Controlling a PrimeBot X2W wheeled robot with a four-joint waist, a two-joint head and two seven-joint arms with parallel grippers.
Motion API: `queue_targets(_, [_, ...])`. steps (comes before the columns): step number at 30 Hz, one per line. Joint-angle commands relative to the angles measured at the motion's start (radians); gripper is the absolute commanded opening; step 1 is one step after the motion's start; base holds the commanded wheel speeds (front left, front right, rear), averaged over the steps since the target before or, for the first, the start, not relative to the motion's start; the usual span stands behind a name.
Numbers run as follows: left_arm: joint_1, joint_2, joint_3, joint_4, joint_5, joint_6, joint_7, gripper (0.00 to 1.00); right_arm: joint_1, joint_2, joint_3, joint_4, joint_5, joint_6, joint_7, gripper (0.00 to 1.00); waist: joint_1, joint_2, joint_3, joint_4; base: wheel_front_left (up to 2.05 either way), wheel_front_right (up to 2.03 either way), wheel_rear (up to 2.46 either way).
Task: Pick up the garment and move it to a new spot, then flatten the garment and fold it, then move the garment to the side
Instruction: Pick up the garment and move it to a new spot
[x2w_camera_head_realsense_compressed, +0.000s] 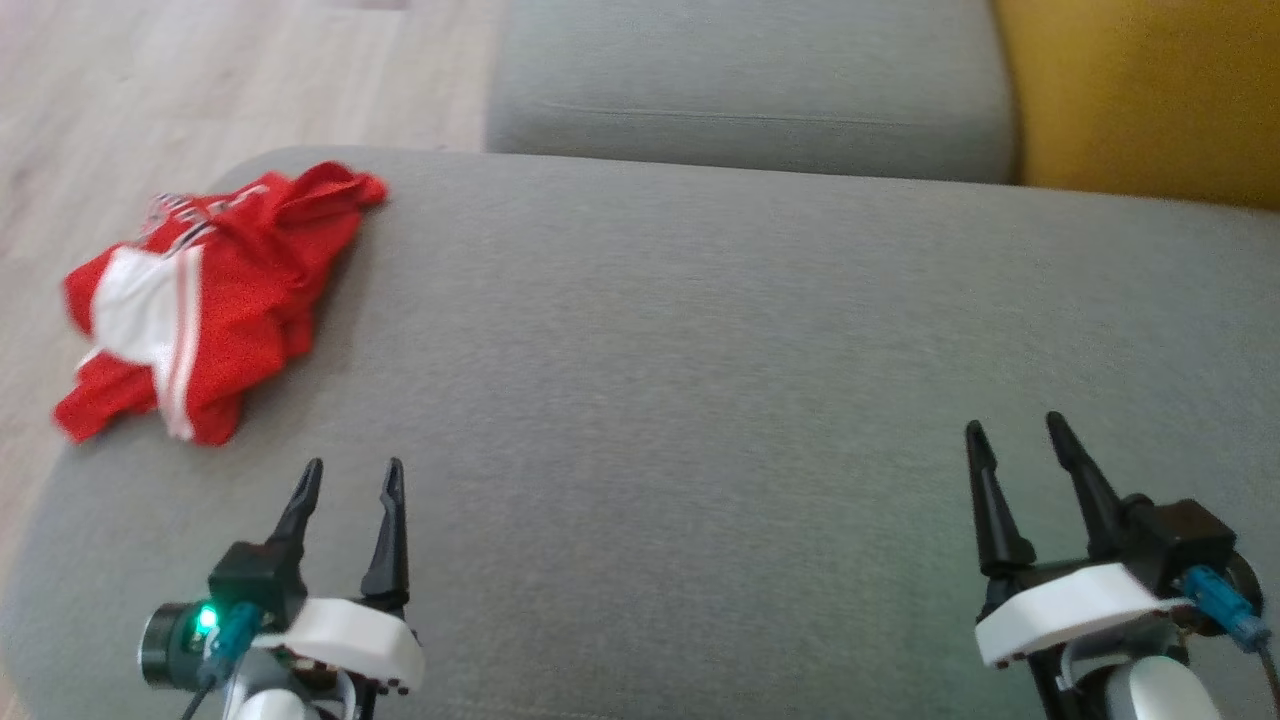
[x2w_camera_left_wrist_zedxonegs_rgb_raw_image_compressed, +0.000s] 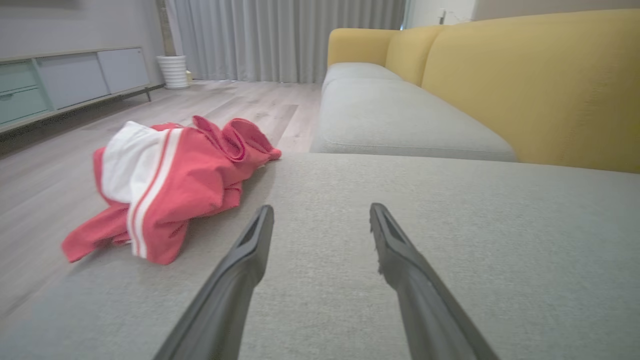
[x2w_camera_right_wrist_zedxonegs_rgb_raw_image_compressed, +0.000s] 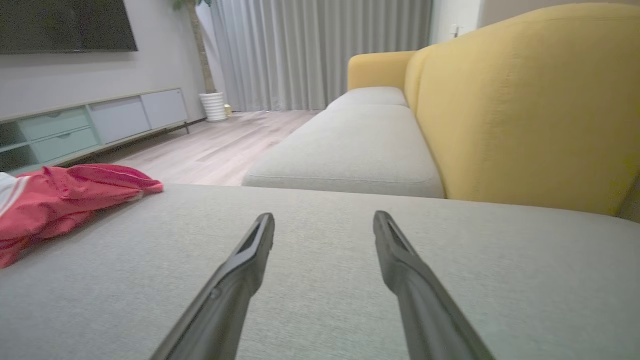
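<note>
Fabric is what this job turns on: the garment (x2w_camera_head_realsense_compressed: 215, 300), red with a white panel and white stripes, lies crumpled at the far left corner of the grey sofa cushion (x2w_camera_head_realsense_compressed: 720, 380), its left side bunched right along the cushion's left edge above the wood floor (x2w_camera_head_realsense_compressed: 200, 80). It looks light, thin and limp, so it would likely sag from any single hold and might drag on the cushion's weave rather than lift clean; nothing about it seems fragile. A raised fold, such as the ridge at its far end or the loose red tail at its near end, looks the surest place to pinch, taking several layers at once. The left pincer (x2w_camera_head_realsense_compressed: 354, 468) sits by the cushion's near edge, near the garment but not touching it, jaws spread wide and holding nothing; the right pincer (x2w_camera_head_realsense_compressed: 1013, 425), toward the near right corner and well apart from the garment, is likewise wide open and empty
</note>
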Motion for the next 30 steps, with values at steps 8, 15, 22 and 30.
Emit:
queue_targets(8, [-0.062, 0.016, 0.069, -0.032, 0.010, -0.001, -0.012, 1.00, -0.012, -0.004, 0.073, -0.054, 0.014, -0.001, 0.012, 1.00, 0.0000, -0.0001, 0.000, 0.163, 0.00, 0.00, 0.00])
queue_targets(15, [-0.061, 0.017, 0.082, -0.031, 0.013, -0.003, -0.012, 1.00, -0.017, -0.004, 0.089, -0.052, -0.002, -0.001, 0.013, 1.00, 0.0000, -0.0001, 0.000, 0.209, 0.00, 0.00, 0.00])
queue_targets(22, [-0.059, 0.012, 0.090, -0.030, 0.016, -0.007, -0.012, 1.00, -0.018, -0.004, 0.087, -0.047, -0.001, -0.001, 0.011, 1.00, 0.0000, -0.0001, 0.000, 0.225, 0.00, 0.00, 0.00])
queue_targets(30, [-0.065, 0.007, 0.102, -0.023, 0.014, -0.014, -0.012, 1.00, -0.024, -0.004, 0.085, -0.047, -0.002, -0.001, 0.015, 1.00, 0.0000, -0.0001, 0.013, 0.219, 0.00, 0.00, 0.00])
